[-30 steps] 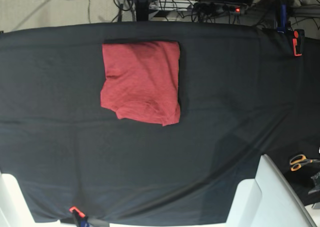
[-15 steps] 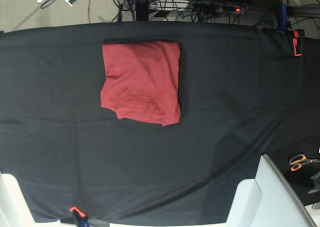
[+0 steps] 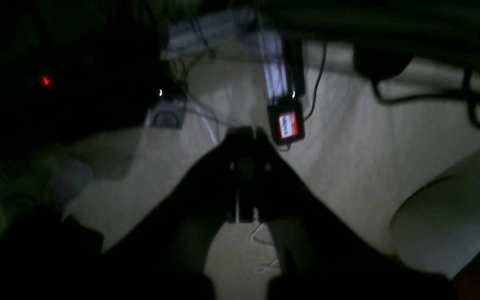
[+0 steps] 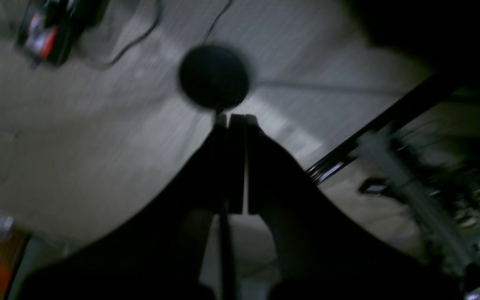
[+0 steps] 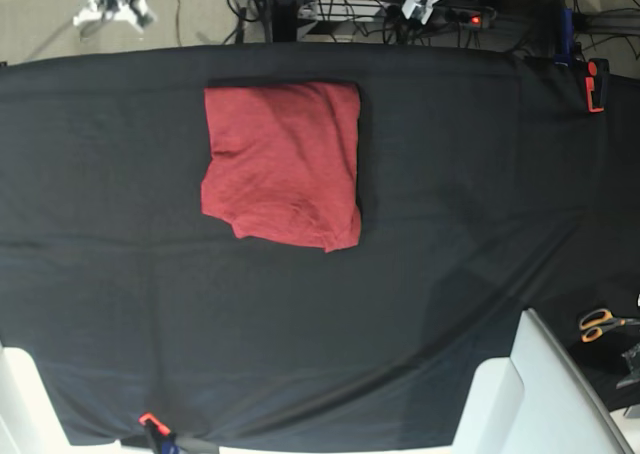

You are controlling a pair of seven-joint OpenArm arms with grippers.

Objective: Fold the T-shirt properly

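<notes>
Your folded T-shirt (image 5: 283, 164) hasn't shifted on the black tablecloth (image 5: 450, 194) — only both arms have come back into view beyond the far edge, left gripper (image 3: 246, 135) and right gripper (image 4: 236, 121) pressed together, empty; folding looks finished.

A black tablecloth (image 5: 450, 194) covers the table. Orange-handled scissors (image 5: 600, 324) lie at its 4 o'clock edge. An orange clamp (image 5: 595, 84) grips the 2 o'clock corner, another (image 5: 150, 422) the 7 o'clock edge. Cables (image 5: 340, 9) and a lit power strip (image 5: 470, 18) crowd the floor at 12 o'clock.
</notes>
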